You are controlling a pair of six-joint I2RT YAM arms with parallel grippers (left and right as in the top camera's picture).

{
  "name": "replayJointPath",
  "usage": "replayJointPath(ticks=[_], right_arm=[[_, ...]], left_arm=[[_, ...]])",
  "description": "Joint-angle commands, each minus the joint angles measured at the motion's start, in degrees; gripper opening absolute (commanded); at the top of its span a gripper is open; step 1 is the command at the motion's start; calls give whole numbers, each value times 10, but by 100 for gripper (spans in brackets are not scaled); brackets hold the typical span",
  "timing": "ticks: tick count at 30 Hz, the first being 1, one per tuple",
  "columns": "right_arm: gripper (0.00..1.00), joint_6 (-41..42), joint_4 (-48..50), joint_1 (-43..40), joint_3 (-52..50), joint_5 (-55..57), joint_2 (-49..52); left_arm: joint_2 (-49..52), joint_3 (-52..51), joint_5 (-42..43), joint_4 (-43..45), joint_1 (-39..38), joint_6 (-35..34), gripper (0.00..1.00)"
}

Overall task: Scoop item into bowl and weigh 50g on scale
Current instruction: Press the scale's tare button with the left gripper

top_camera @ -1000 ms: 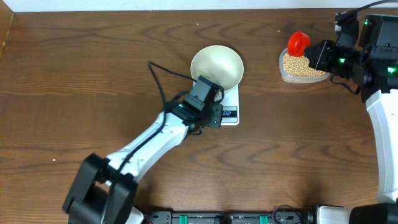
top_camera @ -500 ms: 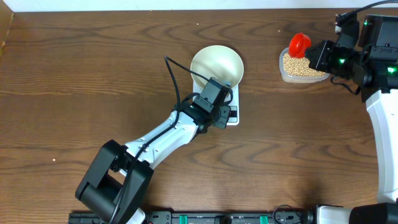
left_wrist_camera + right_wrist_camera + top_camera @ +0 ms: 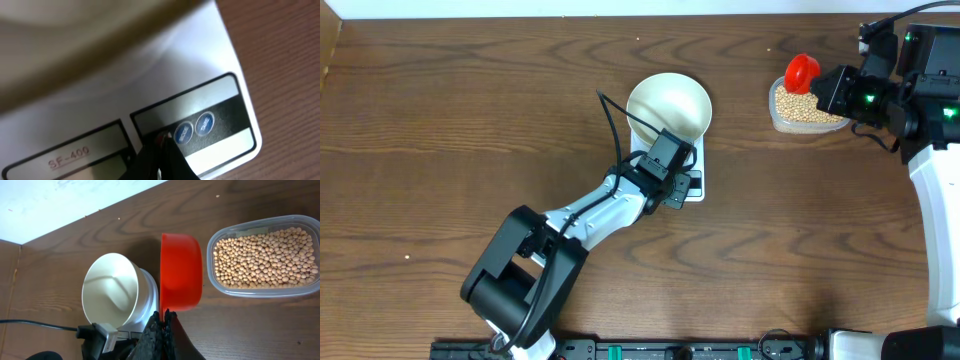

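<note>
The cream-white bowl (image 3: 668, 104) stands on the white scale (image 3: 694, 155), and its inside looks bare. My left gripper (image 3: 683, 184) is shut with nothing in it. Its tip (image 3: 162, 139) rests on the scale's front panel (image 3: 100, 112), just left of the two round blue buttons (image 3: 184, 132). My right gripper (image 3: 818, 86) is shut on the handle of a red scoop (image 3: 801, 70), held over the far left corner of the clear tub (image 3: 775, 118) full of tan beans (image 3: 810, 106). In the right wrist view the scoop (image 3: 181, 272) shows its outside only, between the bowl (image 3: 111, 291) and the beans (image 3: 265, 257).
The dark wooden table (image 3: 470, 120) carries only the scale and the tub. A black cable (image 3: 612, 125) loops from the left arm beside the bowl. A pale wall edge (image 3: 60, 200) runs along the far side.
The left arm has swung its elbow rightward, and its shut gripper has come down onto the scale's front panel, moving a little to the right. The right arm and scoop have not moved.
</note>
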Motion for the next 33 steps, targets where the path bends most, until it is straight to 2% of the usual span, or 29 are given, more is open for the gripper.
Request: replayJointPath(ticks=[1, 22, 33], right_arm=[[1, -11, -1, -2, 6, 2, -1], [1, -15, 0, -2, 6, 7, 0], [1, -15, 0, -2, 6, 7, 0]], left_arm=[[20, -2, -13, 1, 1, 13, 7], [-11, -2, -37, 16, 1, 29, 8], [-9, -2, -16, 14, -1, 27, 7]])
